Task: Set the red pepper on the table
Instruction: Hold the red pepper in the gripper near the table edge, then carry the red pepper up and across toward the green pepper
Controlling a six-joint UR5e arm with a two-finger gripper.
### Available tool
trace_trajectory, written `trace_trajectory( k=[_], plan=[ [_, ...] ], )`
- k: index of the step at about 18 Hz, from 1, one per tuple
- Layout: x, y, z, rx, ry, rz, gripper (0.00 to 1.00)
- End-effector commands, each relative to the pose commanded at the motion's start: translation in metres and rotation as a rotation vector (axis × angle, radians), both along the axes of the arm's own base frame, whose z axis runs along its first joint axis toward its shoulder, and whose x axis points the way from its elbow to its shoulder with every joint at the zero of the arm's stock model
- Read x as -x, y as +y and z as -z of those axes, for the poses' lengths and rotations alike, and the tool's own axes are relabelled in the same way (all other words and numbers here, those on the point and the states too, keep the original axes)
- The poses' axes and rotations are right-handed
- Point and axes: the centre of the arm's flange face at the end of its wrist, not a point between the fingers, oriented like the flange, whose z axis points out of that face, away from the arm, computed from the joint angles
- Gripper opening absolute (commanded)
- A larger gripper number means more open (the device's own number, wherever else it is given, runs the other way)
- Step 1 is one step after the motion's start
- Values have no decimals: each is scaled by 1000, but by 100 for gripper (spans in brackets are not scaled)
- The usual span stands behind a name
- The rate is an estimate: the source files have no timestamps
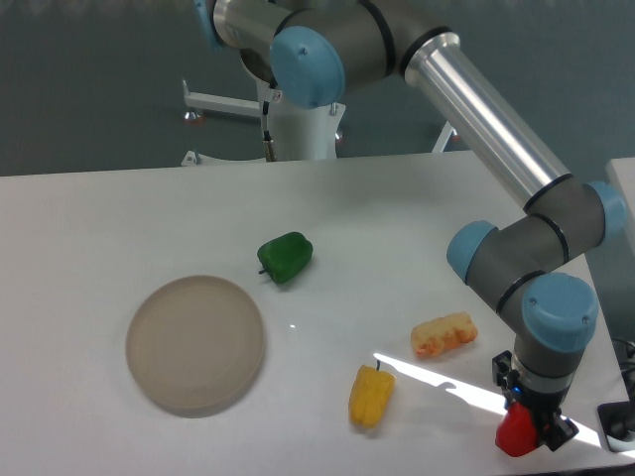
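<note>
The red pepper [513,435] is a small glossy red shape at the front right corner of the white table [109,228]. My gripper [532,426] points down from the wrist right above it, and its dark fingers [549,428] close around the pepper's right side. I cannot tell whether the pepper touches the tabletop or how high above it it hangs. Part of the pepper is hidden behind the fingers.
A green bell pepper [286,257] lies mid-table and a yellow pepper [371,396] near the front. An orange-and-yellow food piece [444,335] sits left of my wrist. A round beige plate [195,344] is at the left. The table's right edge is close by.
</note>
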Motion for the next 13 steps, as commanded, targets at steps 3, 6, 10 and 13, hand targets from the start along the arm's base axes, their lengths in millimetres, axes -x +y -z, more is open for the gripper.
trace_trajectory(
  k=[3,6,10,13],
  plan=[
    [0,0,-3,-2,2,-2,58],
    [-6,2,-6,-5,-2,-7,58],
    [-14,0,-18,-4,-8,-4,58],
    [-27,-7,-30,11,-33,-22,58]
  ],
)
